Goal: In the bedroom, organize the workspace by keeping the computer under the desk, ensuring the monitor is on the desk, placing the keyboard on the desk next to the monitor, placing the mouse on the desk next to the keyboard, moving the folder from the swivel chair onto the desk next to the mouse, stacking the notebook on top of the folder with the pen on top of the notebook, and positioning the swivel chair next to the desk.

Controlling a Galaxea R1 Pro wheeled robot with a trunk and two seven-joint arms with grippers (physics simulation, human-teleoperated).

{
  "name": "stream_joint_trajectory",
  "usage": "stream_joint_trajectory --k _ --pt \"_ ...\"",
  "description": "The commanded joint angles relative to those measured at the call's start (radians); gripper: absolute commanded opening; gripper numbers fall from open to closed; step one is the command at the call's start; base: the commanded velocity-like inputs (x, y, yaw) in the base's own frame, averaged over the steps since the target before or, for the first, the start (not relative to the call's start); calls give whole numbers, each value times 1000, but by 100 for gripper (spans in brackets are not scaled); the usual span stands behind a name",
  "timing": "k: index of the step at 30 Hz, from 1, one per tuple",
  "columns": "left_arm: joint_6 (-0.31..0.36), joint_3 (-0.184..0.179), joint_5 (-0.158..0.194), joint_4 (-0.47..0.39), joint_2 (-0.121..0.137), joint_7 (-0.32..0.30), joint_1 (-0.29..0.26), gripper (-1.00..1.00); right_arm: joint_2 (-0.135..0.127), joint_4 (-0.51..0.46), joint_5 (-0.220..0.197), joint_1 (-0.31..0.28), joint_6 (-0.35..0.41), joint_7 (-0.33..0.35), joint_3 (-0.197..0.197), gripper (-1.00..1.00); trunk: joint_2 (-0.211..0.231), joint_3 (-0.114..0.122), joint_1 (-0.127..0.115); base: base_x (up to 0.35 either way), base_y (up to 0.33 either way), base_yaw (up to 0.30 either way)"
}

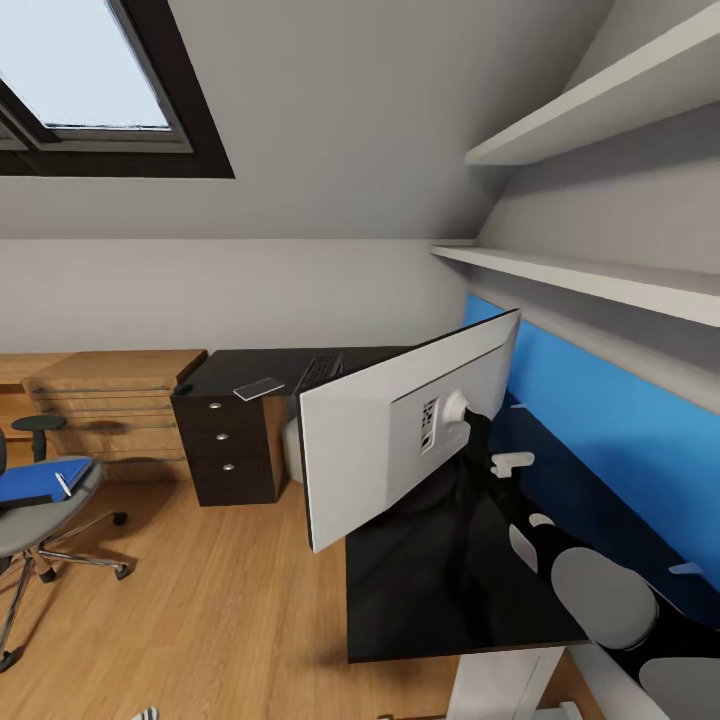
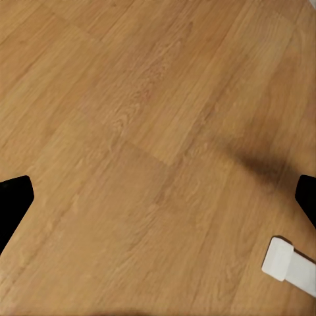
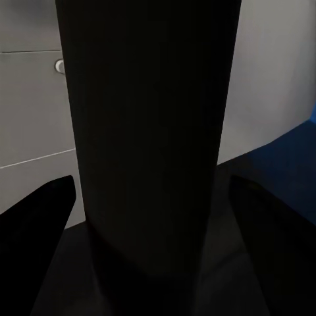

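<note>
The bedroom is seen from the head view with grey walls, a dark-framed skylight (image 1: 95,85), white shelves (image 1: 600,275) and a long blue wall panel (image 1: 610,420) above the black table (image 1: 440,590). The table runs from the foreground along the blue panel and turns toward a block of three dark drawers (image 1: 228,450) with silver knobs. A light wooden drawer chest (image 1: 115,405) stands beside the drawers on the wood floor (image 1: 200,620).

The monitor (image 1: 375,450) is standing on the table, its pale back turned to the camera and its screen tilted. Its dark stand (image 3: 148,145) is seen between the two fingers of the right pincer (image 3: 148,230), which are spread on either side of it without visibly touching; the right arm (image 1: 600,600) is stretched over the table toward it.

The swivel chair (image 1: 45,520) is set well apart from the table, with the blue folder (image 1: 40,482) on its seat and the pen (image 1: 63,484) lying on the folder.

The keyboard (image 1: 320,370) lies on the far table section, with the notebook (image 1: 258,388) near it above the drawers.

The left pincer (image 2: 158,204) hangs open over bare floor.
</note>
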Motion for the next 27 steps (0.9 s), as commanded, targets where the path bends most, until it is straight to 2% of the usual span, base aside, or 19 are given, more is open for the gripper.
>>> stream_joint_trajectory --k 1,11,18,27 --pt "-3 -3 10 -1 1 4 0 100 0 14 8 22 -2 9 -7 -100 0 -1 0 0 0 0" --pt "-3 -3 10 -1 0 4 -1 100 0 14 8 22 -2 7 -7 -100 0 -1 0 0 -3 0" --pt "-3 -4 10 -1 0 4 -1 100 0 14 8 22 -2 7 -7 -100 0 -1 0 0 -120 0" --pt "-3 -3 10 -1 -1 4 -1 100 0 14 8 22 -2 7 -7 -100 0 -1 0 0 -19 0"
